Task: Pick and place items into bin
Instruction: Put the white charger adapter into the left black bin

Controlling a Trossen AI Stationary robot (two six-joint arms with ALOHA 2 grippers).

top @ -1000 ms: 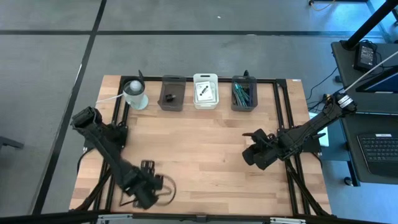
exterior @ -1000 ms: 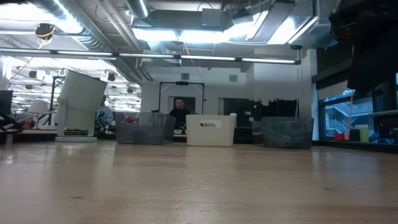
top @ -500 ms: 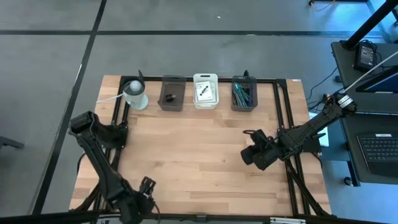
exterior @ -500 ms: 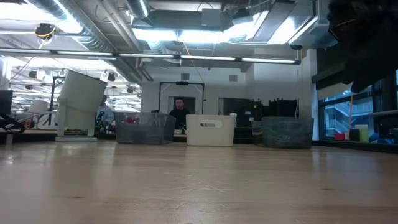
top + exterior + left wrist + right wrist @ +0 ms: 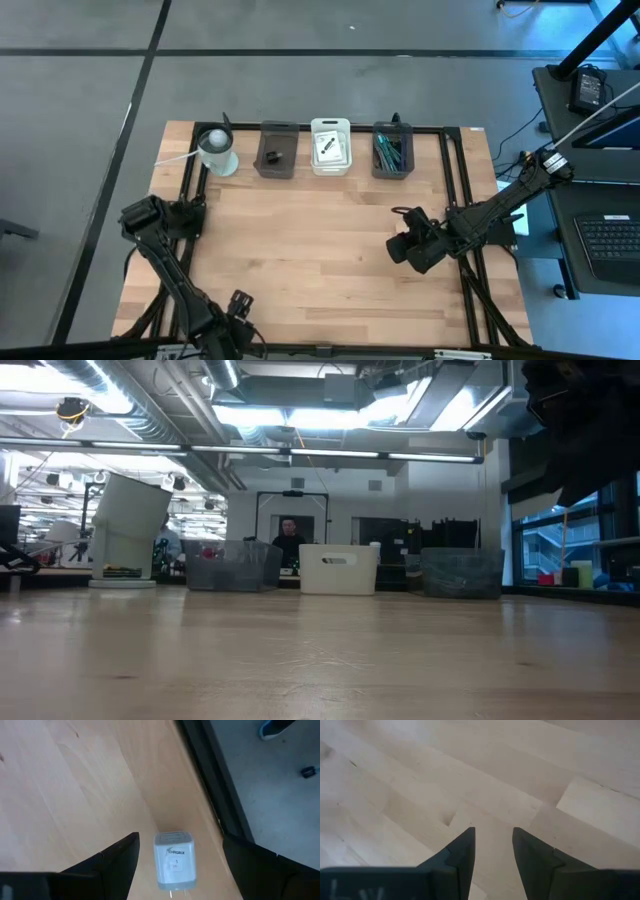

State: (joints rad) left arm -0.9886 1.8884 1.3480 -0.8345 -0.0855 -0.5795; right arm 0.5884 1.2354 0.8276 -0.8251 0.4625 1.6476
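Wooden table (image 5: 320,250), left gripper (image 5: 177,865) now apparently over white charger (image 5: 173,859), jaws spread.

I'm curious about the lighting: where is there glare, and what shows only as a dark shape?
Low view: ceiling lights glare; the right arm is a dark silhouette. Left wrist view: the white charger is evenly lit. High view: even light on the table.
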